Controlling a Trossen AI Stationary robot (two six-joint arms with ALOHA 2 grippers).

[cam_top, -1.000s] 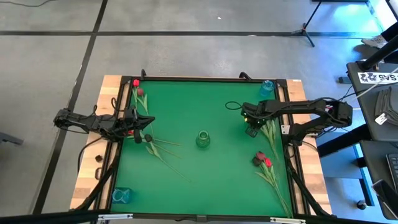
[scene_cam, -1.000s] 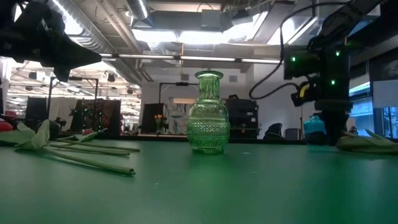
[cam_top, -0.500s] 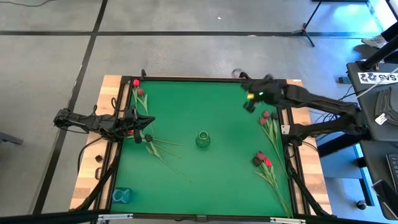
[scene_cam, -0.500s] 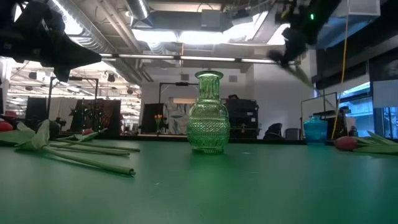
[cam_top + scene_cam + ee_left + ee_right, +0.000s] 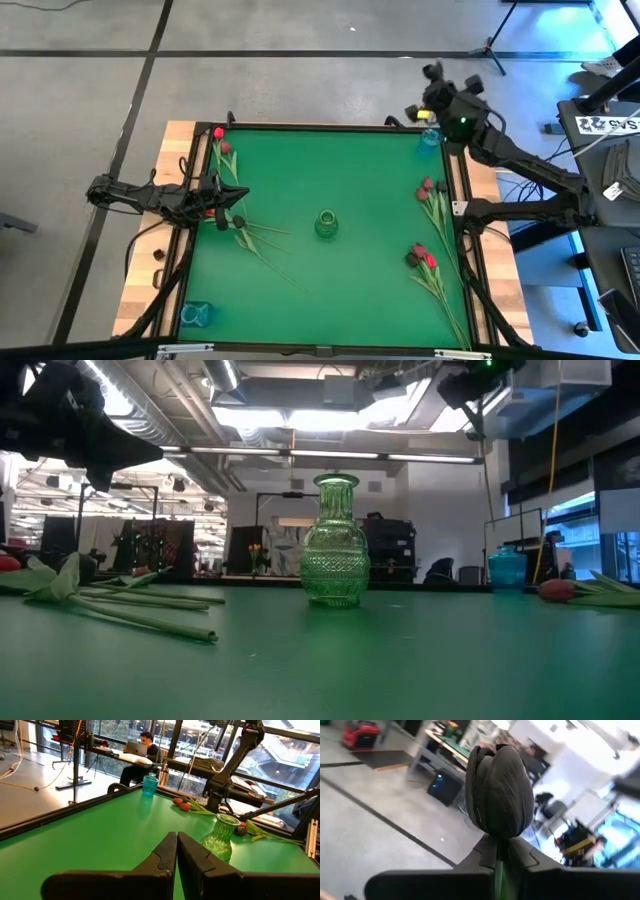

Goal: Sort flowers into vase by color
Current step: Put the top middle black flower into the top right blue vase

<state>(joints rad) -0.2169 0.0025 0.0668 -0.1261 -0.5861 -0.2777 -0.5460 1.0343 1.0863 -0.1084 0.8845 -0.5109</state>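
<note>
A flat green felt-like mat (image 5: 330,170) covers the table, framed by pale wood edges, on a grey concrete floor crossed by dark tape lines.

At the left edge, the left gripper (image 5: 228,207) hangs low over the mat near the rim, its two dark fingers (image 5: 165,857) pressed together with nothing between them. Beside it lie several flowers (image 5: 250,235): thin straight green stems fanned across the mat, floppy cloth leaves, small rounded heads in bright red and dark tones near the far left corner (image 5: 219,133). In the low view these stems (image 5: 150,615) look like smooth rigid rods lying flat.

At the near left corner stands a small blue translucent cup (image 5: 195,314).

In the middle of the mat stands a green glass vase (image 5: 335,540), bulbous, with a diamond-cut pattern, a narrow neck and a flared lip; it holds no stems.

To the right, more flowers (image 5: 432,215) lie along the right edge, red and dark heads pointing inward. A second blue cup (image 5: 430,138) stands at the far right corner.

The right gripper (image 5: 428,100) is raised high past the far right corner, clamped on the green stem of a black tulip (image 5: 500,795), whose smooth, closed, egg-shaped head stands just above the fingers (image 5: 485,852).
</note>
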